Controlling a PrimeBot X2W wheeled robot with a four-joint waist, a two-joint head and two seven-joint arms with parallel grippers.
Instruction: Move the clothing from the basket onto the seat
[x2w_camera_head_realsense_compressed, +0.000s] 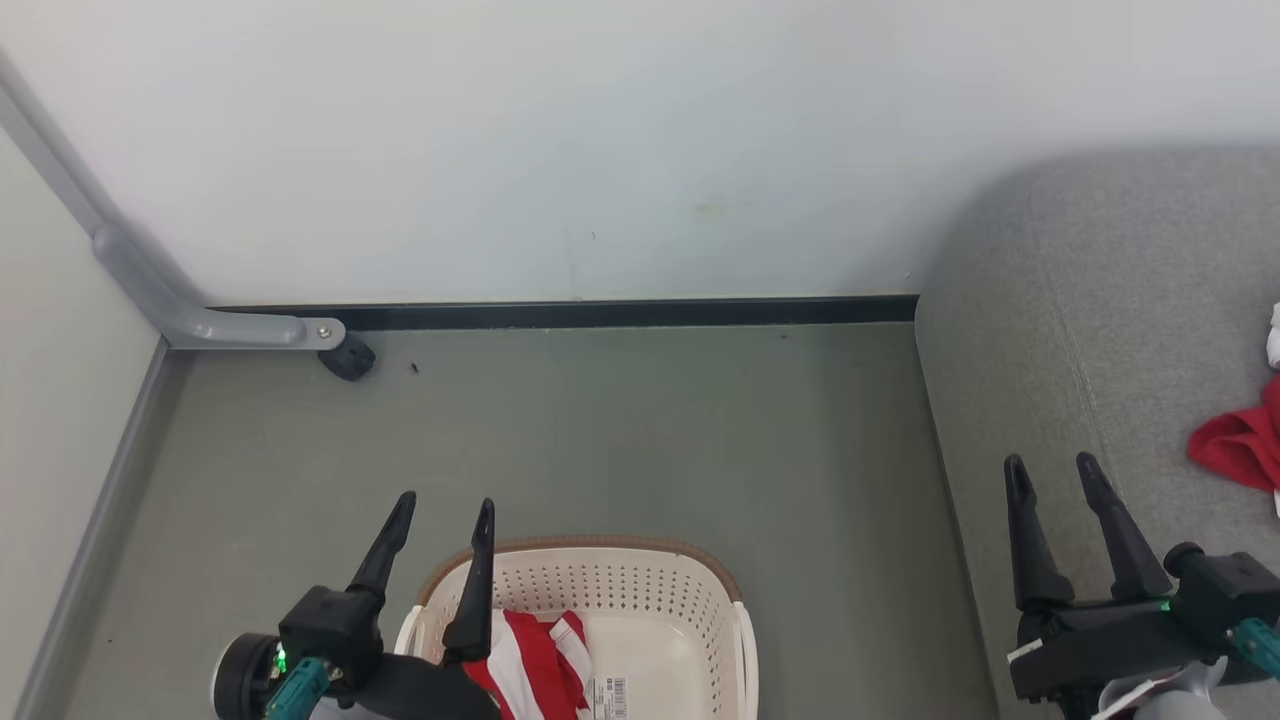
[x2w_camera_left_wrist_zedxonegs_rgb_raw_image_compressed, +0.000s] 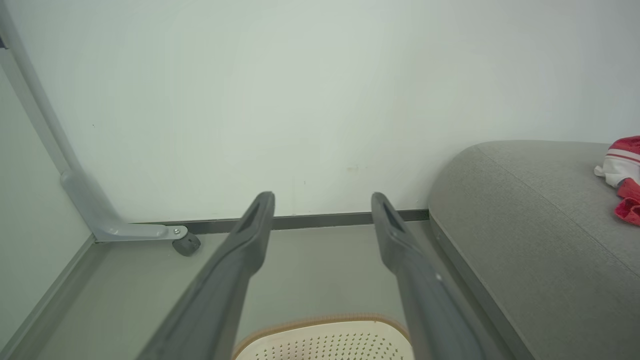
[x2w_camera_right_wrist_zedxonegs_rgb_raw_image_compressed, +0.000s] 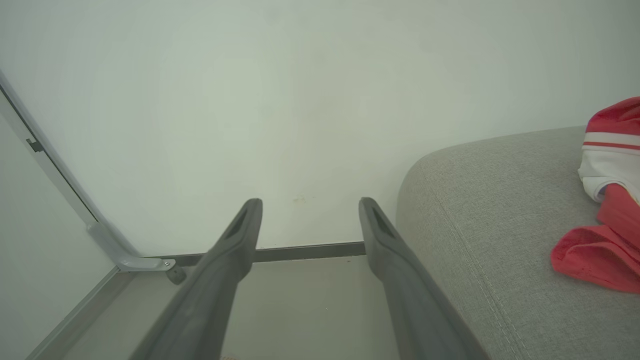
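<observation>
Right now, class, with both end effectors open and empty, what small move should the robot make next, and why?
Probably lower the left end effector into the basket, toward the striped garment lying there. That end effector is open, holds nothing and hangs over the basket's left side. A red garment already lies on the seat, so the one in the basket is what remains.

Open floor (x2w_camera_head_realsense_compressed: 620, 430) runs between basket (x2w_camera_head_realsense_compressed: 640, 548) and wall (x2w_camera_head_realsense_compressed: 600, 150); the seat (x2w_camera_head_realsense_compressed: 1100, 330) bounds the right, a castor (x2w_camera_head_realsense_compressed: 347, 357) the far left.
</observation>
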